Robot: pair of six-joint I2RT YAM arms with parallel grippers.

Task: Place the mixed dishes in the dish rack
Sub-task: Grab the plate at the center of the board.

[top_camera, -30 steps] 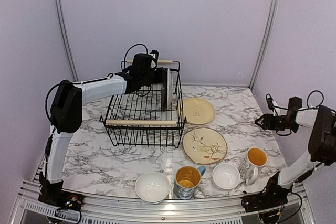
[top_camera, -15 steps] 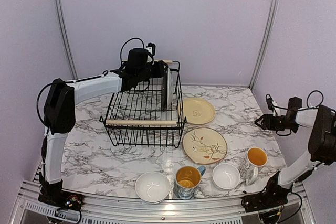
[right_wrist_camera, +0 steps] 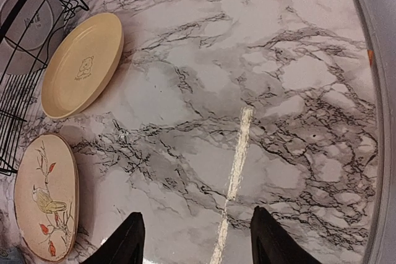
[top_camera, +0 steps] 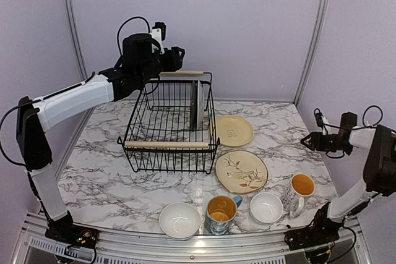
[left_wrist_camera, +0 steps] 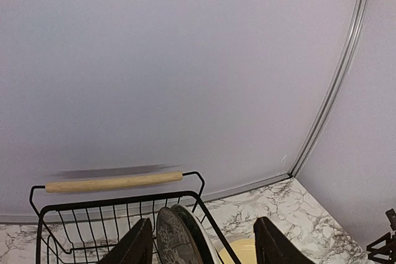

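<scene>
black wire rack (top_camera: pixel 170 156), pale yellow plate (top_camera: pixel 233 130), bird-painted cream plate (top_camera: pixel 241 171), possibly grey racked plate (left_wrist_camera: pixel 173 239).

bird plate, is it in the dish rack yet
No, the bird plate lies flat on the table, outside the dish rack by its near right corner.

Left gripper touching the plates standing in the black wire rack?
Apart. Top external view: the left gripper hangs open above the black wire rack, clear of the upright plates in it.
</scene>
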